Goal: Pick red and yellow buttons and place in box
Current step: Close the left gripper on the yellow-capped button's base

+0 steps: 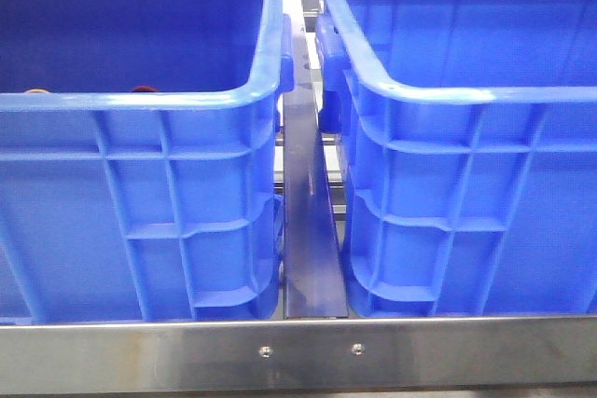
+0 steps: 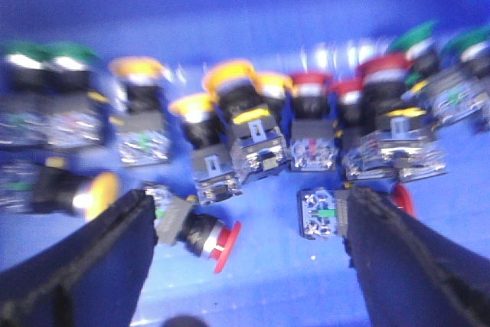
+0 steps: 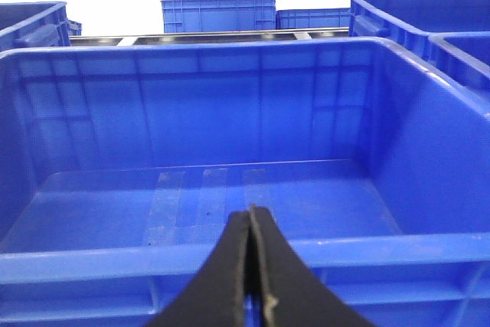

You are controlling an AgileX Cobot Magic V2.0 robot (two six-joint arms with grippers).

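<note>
While the left gripper (image 2: 245,250) hung wide open and empty over the buttons, a red button (image 2: 205,233) lay on its side just inside one finger, yellow ones (image 2: 230,86) beyond. Best to centre on one cap before closing. Right gripper (image 3: 253,266) was closed, empty, at the box (image 3: 230,258) rim.

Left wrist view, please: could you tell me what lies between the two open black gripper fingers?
A red-capped push button lying on its side by one finger, a clear contact block by the other, bare blue crate floor between.
</note>
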